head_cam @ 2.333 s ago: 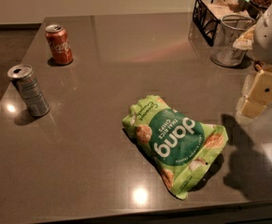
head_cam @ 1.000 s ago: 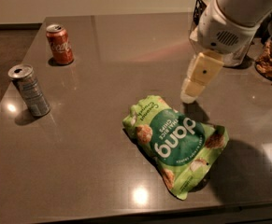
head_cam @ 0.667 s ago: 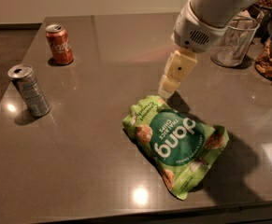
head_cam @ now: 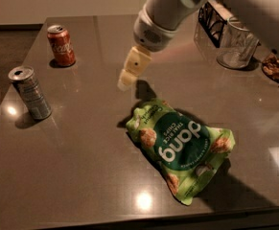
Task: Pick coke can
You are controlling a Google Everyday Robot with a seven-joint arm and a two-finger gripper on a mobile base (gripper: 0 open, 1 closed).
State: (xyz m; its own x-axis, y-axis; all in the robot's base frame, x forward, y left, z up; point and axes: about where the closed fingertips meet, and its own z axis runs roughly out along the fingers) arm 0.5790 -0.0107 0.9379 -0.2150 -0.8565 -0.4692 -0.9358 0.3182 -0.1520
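The coke can (head_cam: pixel 61 45), red with white script and a silver top, stands upright at the far left of the dark table (head_cam: pixel 81 166). My gripper (head_cam: pixel 131 71) hangs from the white arm above the middle of the table, to the right of the can and well apart from it. It holds nothing that I can see.
A silver-grey can (head_cam: pixel 29 93) stands near the table's left edge, nearer than the coke can. A green chip bag (head_cam: pixel 182 147) lies at centre right. A clear glass (head_cam: pixel 235 44), a black wire rack (head_cam: pixel 211 20) and some snacks (head_cam: pixel 274 68) are at the far right.
The arm has swung from the right edge leftward across the table, passing over the chip bag toward the coke can. The cans and bag have not moved.
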